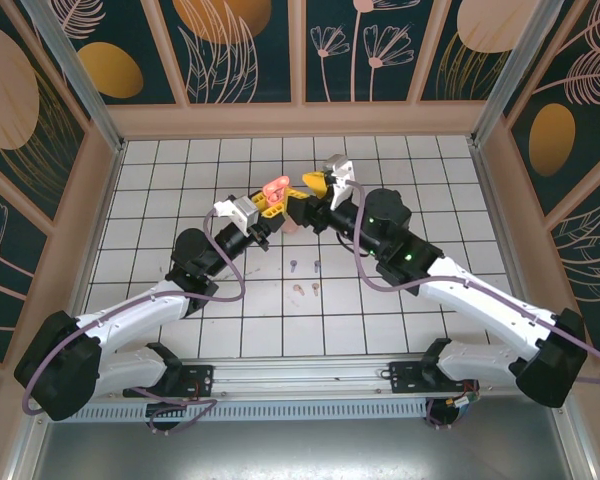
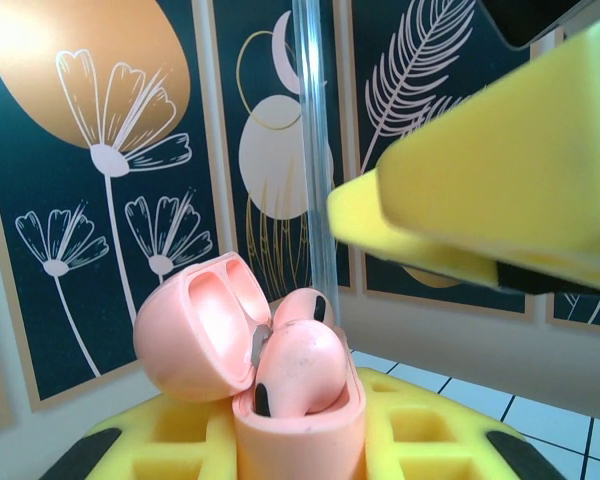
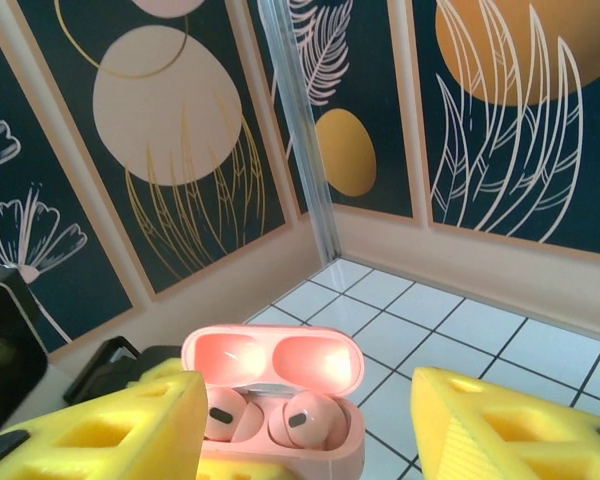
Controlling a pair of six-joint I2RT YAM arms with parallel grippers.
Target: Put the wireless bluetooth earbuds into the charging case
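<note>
Plainly, the white tiled table [image 1: 160, 200] lies well below both hands, with the left arm [image 1: 150, 305] and right arm [image 1: 480, 290] reaching in to meet above its middle. The left gripper [image 1: 272, 205] is pressed together on the body of the coral-pink case [image 3: 272, 362], pinching it between its yellow fingers [image 2: 140, 425], with the lid hinged back. The right gripper [image 3: 305, 400] stands spread, one finger on either side of the case and near it, holding nothing. In the case sit two buds [image 3: 302, 420] of the same colour. From the left wrist one seems to ride high, though we cannot tell whether it is fully seated. A lilac pair [image 1: 295, 266] and a pale pink pair [image 1: 298, 291] lie on the tiles, well apart from both hands, toward the arm bases. We judge that a spread finger could brush the lid or twist the case in its pinch. A proud bud might then tip out, or block the lid from closing.
</note>
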